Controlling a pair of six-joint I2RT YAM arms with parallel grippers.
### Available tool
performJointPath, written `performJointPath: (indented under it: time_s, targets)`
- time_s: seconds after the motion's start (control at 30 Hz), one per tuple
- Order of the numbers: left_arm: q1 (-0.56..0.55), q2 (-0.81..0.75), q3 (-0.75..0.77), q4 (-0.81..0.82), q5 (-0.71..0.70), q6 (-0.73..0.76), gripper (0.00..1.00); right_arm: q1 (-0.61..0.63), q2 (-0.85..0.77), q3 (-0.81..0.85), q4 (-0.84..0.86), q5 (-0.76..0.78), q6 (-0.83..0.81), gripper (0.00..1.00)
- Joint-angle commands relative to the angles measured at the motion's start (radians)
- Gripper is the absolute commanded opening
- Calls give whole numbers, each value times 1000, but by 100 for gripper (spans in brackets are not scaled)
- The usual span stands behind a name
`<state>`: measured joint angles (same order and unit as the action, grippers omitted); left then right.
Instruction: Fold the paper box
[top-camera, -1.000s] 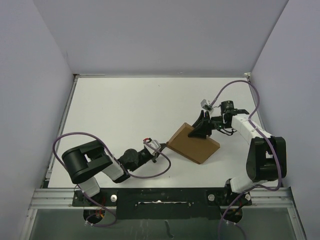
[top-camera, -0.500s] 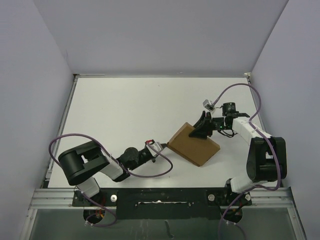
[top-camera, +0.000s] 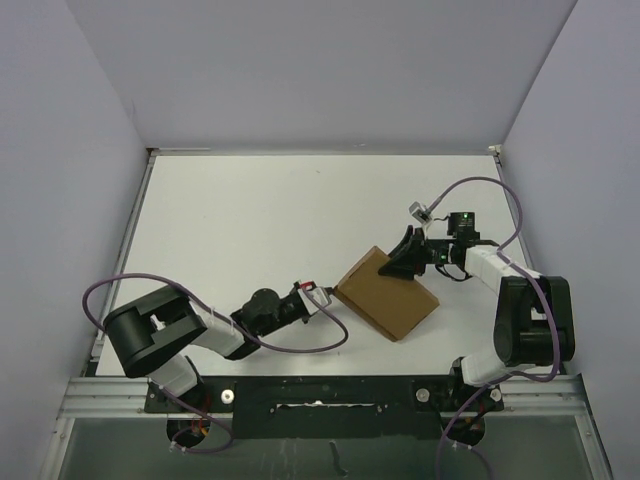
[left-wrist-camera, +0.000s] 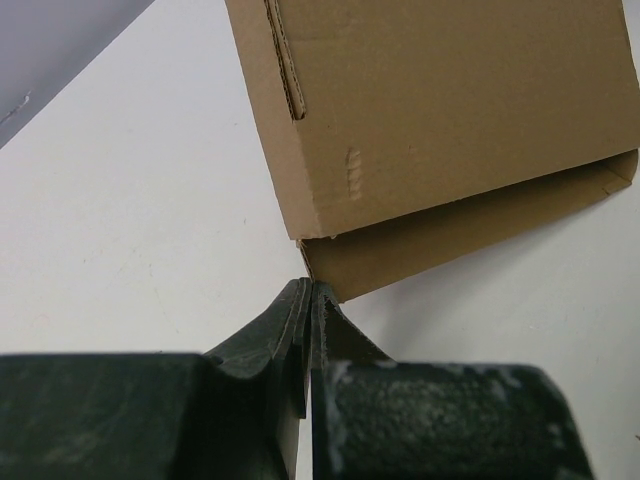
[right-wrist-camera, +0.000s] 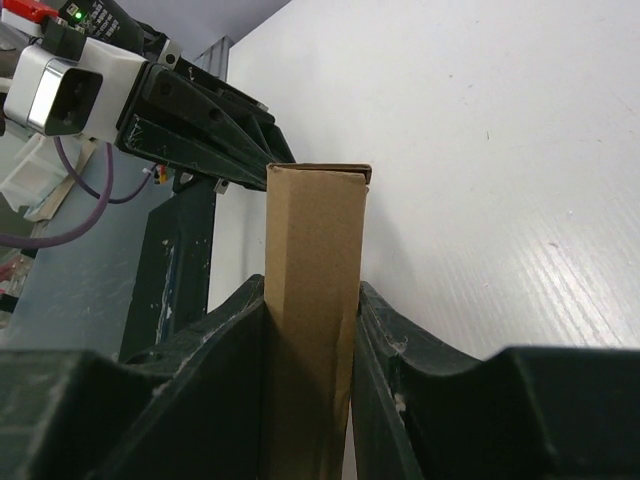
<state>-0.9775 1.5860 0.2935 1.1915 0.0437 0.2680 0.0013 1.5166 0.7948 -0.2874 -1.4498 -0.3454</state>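
Observation:
The paper box (top-camera: 386, 298) is a thin brown cardboard box with a flap partly open, held above the white table right of centre. My right gripper (top-camera: 405, 262) is shut on its far edge. In the right wrist view (right-wrist-camera: 312, 310) the box (right-wrist-camera: 315, 230) stands edge-on between the two fingers. My left gripper (top-camera: 325, 293) is shut on the corner of the box's flap, and its tips touch the box's left corner. In the left wrist view (left-wrist-camera: 310, 292) the tips meet the lower flap edge of the box (left-wrist-camera: 440, 110). The left gripper also shows in the right wrist view (right-wrist-camera: 200, 120), behind the box's far end.
The white table (top-camera: 250, 220) is enclosed by pale walls on the left, back and right. A purple cable (top-camera: 300, 350) loops from the left arm along the near edge. Another cable (top-camera: 505, 215) arcs over the right arm.
My left gripper has kept its tips at the box's left corner. The right gripper and the box have turned slightly.

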Motion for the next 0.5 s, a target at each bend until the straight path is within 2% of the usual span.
performJointPath:
  time_s: [0.0, 0.47]
  targets:
    - [41, -79, 25, -37, 19, 49, 0, -33, -42, -45, 209, 71, 87, 3]
    - [61, -118, 83, -181, 64, 126, 0, -42, -8, -116, 463, 94, 347, 3]
